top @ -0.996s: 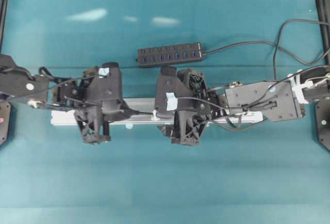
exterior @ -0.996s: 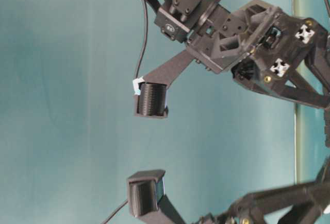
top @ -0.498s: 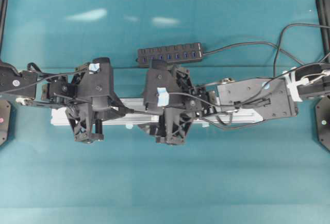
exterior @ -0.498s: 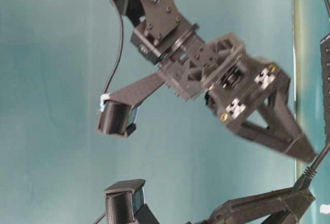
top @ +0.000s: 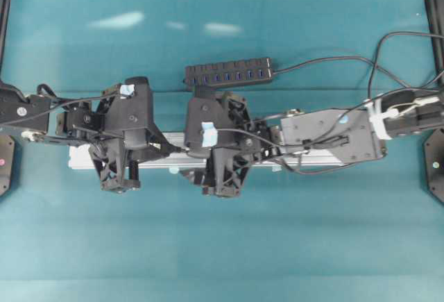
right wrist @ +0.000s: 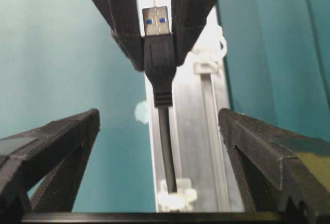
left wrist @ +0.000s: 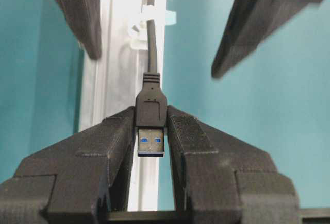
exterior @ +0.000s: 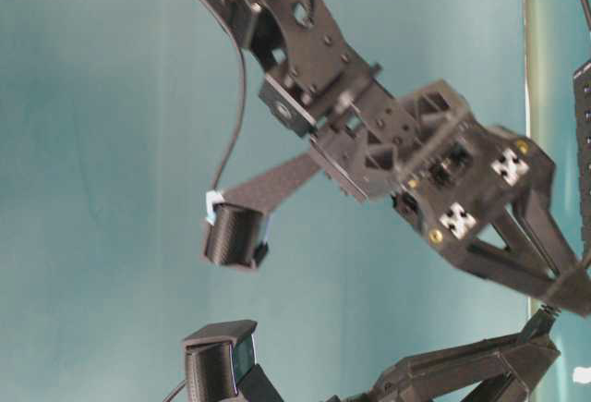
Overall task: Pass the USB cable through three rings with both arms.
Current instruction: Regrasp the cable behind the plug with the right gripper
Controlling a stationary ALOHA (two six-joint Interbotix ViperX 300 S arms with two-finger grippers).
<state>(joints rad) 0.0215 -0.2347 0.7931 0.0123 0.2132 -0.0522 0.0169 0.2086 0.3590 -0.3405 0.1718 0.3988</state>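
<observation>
overhead, the left gripper (top: 164,148) sits over the left part of the silver rail (top: 82,162), its fingers pointing right along it. seen from the left wrist, its jaws are clamped on the black housing of the usb plug (left wrist: 151,126), the metal tip with its blue tongue facing back toward the camera between the two pads (left wrist: 185,131). the usb cable (left wrist: 151,38) leaves the plug and runs away along the rail, passing through a whitish ring (left wrist: 146,20) just beyond.

further right, the right gripper (top: 186,151) faces the left one from the opposite side, close to it over the middle of the rail. in the right wrist view its two fingers (right wrist: 56,141) stand wide apart with the cable running between them, touching neither, and the plug held by the other arm's fingers lies just ahead of them. a second ring (right wrist: 175,197) holds the cable near the bottom edge, and another ring (right wrist: 212,54) stands on the rail beside the plug. the black hub (top: 229,75) lies on the teal table (top: 222,246) behind both arms.
</observation>
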